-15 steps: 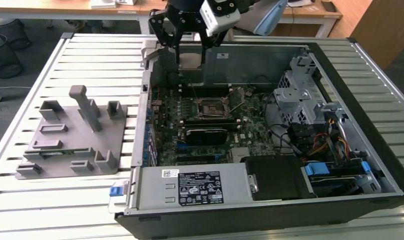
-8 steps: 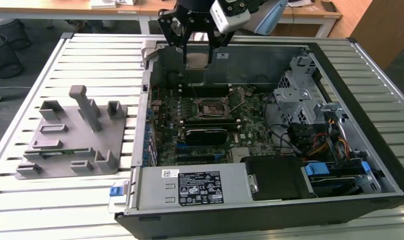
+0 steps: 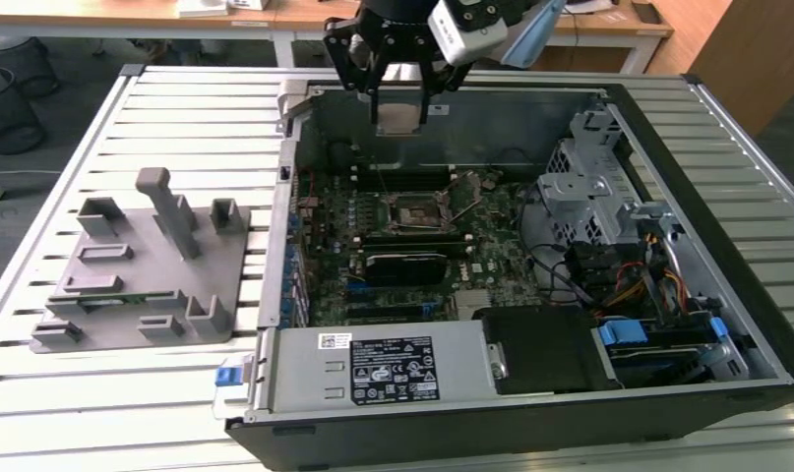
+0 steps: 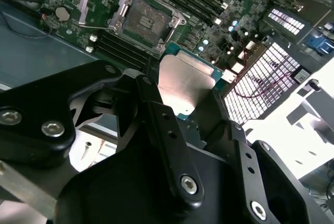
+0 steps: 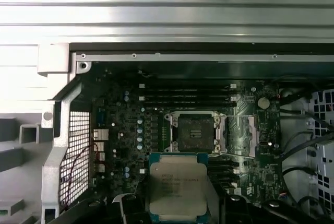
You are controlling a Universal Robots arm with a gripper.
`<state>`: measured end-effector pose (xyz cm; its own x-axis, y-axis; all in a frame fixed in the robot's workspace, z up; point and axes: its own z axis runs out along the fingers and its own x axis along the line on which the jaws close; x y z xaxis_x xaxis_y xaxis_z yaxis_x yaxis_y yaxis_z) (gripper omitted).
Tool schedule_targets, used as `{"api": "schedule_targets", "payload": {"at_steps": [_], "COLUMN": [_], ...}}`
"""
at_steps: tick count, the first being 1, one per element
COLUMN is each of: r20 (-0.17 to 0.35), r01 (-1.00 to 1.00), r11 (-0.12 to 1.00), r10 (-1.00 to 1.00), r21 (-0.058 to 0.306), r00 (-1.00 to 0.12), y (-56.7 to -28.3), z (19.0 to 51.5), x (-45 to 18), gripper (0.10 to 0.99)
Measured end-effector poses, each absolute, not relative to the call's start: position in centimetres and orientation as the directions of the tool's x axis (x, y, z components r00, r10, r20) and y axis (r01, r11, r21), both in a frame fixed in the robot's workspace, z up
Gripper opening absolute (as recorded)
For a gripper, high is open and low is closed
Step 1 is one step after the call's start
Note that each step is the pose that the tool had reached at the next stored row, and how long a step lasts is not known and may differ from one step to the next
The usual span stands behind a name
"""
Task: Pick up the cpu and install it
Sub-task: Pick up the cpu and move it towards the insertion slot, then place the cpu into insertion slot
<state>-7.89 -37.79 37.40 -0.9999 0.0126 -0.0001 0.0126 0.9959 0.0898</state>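
Hand (image 3: 399,110) grips one cpu (image 5: 178,186) above motherboard (image 3: 370,221); one socket (image 5: 197,131) lies open.

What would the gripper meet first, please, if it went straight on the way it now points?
Likely the motherboard near the empty socket, with the held cpu touching first; depth is unclear, so I cannot tell whether it lines up.

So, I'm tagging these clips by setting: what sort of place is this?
Probably a robotics lab or workshop: an open computer case lies on a slatted metal table, a grey fixture beside it, and the gripper holds the cpu over the motherboard.
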Motion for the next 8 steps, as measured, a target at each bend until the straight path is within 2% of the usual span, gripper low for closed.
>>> {"api": "schedule_targets", "payload": {"at_steps": [8], "r20": [0.0], "r01": [0.015], "r11": [0.996], "r10": [0.016], "r21": [0.087], "r00": [-1.0], "y": [-37.78], "z": [37.4], "x": [-7.29], "gripper": [0.525]}}
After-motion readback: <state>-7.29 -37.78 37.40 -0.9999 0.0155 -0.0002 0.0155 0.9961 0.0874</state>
